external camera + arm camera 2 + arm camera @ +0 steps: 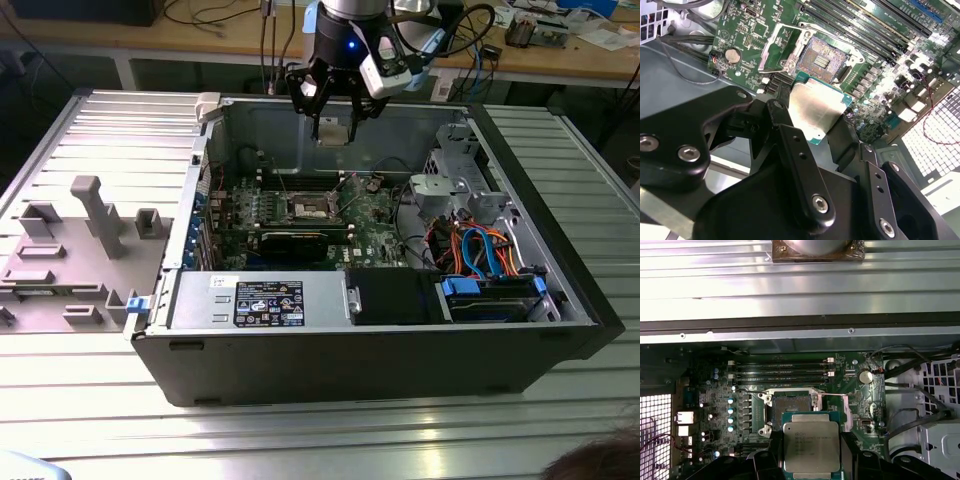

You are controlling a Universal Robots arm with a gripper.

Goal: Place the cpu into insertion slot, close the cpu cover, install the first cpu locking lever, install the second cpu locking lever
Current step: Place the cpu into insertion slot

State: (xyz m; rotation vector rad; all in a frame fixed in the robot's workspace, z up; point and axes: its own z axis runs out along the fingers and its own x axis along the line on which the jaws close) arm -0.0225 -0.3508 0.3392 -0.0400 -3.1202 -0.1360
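ribbed metal table [590,420] | wooden bench [150,42] behind, cables [200,12] on it | glare on table

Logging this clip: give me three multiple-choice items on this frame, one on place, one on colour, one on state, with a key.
1. Where is the cpu? A) seated in the insertion slot B) held by the gripper, off the board C) lying flat on the motherboard
2. What colour is the motherboard? A) green B) red C) white
3. How is the insertion slot? A) covered over B) chip seated C) uncovered, empty
Key: 1 B, the gripper clamps the cpu by its edges above the board. 2 A, green shows all around the insertion slot. 3 C, its bare contacts are exposed.
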